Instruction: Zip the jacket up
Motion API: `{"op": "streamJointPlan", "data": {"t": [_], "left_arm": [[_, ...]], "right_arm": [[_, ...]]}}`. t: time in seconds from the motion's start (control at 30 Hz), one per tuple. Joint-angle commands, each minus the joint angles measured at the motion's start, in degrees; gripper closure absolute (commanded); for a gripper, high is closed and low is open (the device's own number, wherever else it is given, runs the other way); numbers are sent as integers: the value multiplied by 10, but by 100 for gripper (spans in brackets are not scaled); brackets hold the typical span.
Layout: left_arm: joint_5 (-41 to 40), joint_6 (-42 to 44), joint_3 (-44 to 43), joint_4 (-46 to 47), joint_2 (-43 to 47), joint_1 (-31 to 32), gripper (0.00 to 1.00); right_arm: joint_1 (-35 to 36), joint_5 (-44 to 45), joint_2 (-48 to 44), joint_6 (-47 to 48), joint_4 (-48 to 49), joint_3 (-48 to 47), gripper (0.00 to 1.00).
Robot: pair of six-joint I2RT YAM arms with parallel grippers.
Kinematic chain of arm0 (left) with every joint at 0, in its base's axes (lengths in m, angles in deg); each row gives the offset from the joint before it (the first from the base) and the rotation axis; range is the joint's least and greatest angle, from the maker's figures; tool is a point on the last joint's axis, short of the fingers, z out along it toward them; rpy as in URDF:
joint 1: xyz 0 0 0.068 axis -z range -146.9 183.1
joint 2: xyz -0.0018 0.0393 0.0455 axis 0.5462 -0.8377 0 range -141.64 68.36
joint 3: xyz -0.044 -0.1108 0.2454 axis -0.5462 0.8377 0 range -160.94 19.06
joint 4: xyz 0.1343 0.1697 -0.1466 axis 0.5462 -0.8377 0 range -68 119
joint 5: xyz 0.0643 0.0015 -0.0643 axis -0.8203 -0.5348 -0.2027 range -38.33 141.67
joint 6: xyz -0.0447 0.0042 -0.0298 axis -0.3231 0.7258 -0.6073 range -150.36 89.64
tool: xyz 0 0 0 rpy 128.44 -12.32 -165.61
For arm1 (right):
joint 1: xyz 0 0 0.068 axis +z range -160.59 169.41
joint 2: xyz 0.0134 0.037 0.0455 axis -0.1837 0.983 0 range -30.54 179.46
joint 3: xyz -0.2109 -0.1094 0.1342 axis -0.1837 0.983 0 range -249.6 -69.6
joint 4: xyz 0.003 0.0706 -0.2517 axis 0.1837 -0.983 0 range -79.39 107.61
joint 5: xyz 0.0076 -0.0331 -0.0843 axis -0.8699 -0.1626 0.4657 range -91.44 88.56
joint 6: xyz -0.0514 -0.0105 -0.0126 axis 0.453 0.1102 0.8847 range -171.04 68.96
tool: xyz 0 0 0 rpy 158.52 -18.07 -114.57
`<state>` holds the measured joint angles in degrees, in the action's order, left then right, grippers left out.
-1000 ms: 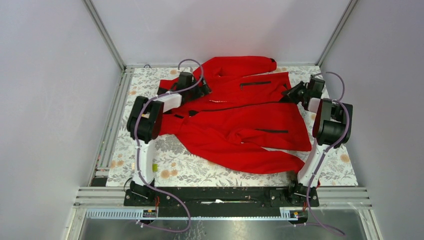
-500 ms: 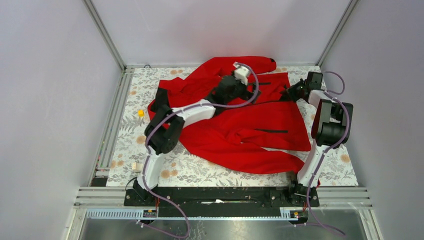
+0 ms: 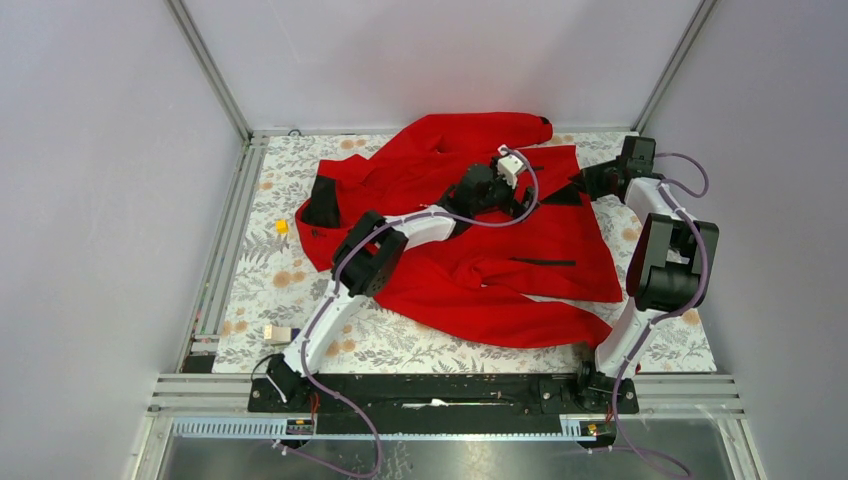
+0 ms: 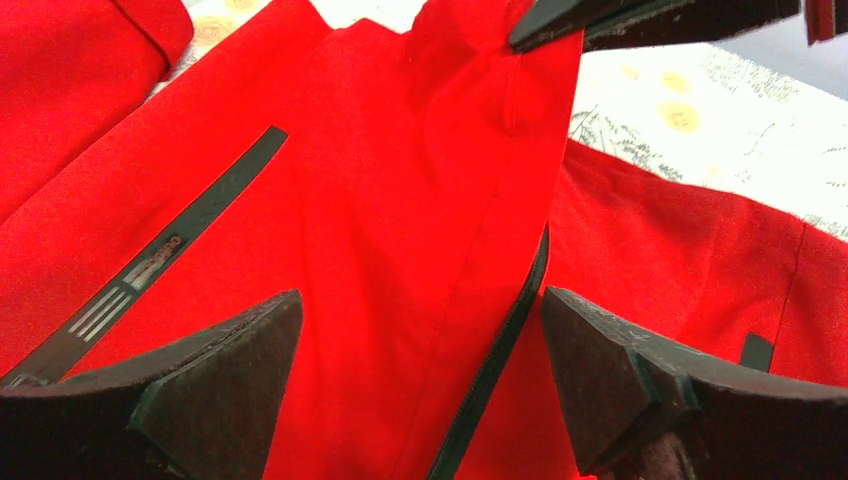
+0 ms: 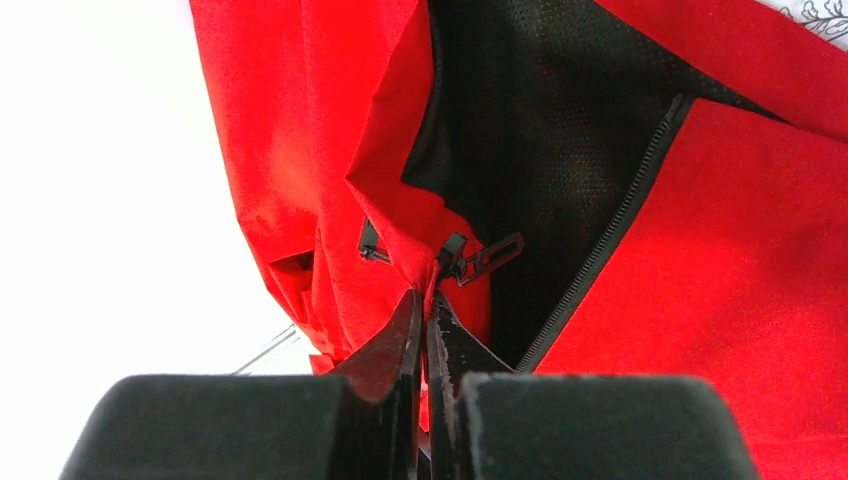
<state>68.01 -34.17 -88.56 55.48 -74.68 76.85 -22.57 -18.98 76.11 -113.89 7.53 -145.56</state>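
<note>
The red jacket (image 3: 470, 255) lies spread on the floral table cover, black collar lining at the left. My left gripper (image 3: 523, 190) hovers open over the jacket's middle right. In the left wrist view its fingers (image 4: 215, 375) straddle red cloth (image 4: 380, 200) and the dark front zipper tape (image 4: 500, 350); it (image 4: 420, 350) holds nothing. My right gripper (image 3: 590, 181) is at the jacket's right end. In the right wrist view it (image 5: 425, 310) is shut on a fold of the red edge just below the zipper slider (image 5: 480, 258), beside black mesh lining (image 5: 540, 130).
A small yellow block (image 3: 282, 227) and a pale block (image 3: 277, 334) lie on the floral cover (image 3: 660, 330) left of the jacket. A pocket zipper (image 4: 170, 265) runs left of my left fingers. Metal rails (image 3: 215, 270) and grey walls enclose the table.
My left arm has swung from the collar on the left across the jacket to its right middle. My right gripper has shifted slightly back and right, still pinching the jacket's edge.
</note>
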Motion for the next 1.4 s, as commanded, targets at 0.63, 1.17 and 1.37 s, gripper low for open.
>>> {"op": "streamJointPlan", "data": {"t": [0.63,1.17,1.37], "left_arm": [[-29,-73,-241,-23,-125,31,27],[-9,-213,-222,1,-121,30,100],[28,-310,-213,26,-130,17,100]], "right_arm": [[5,-19,-30,-14,-2,18,100],[-34,-146,-144,276,337,187,19],[-73,-152,-160,257,395,242,30]]}}
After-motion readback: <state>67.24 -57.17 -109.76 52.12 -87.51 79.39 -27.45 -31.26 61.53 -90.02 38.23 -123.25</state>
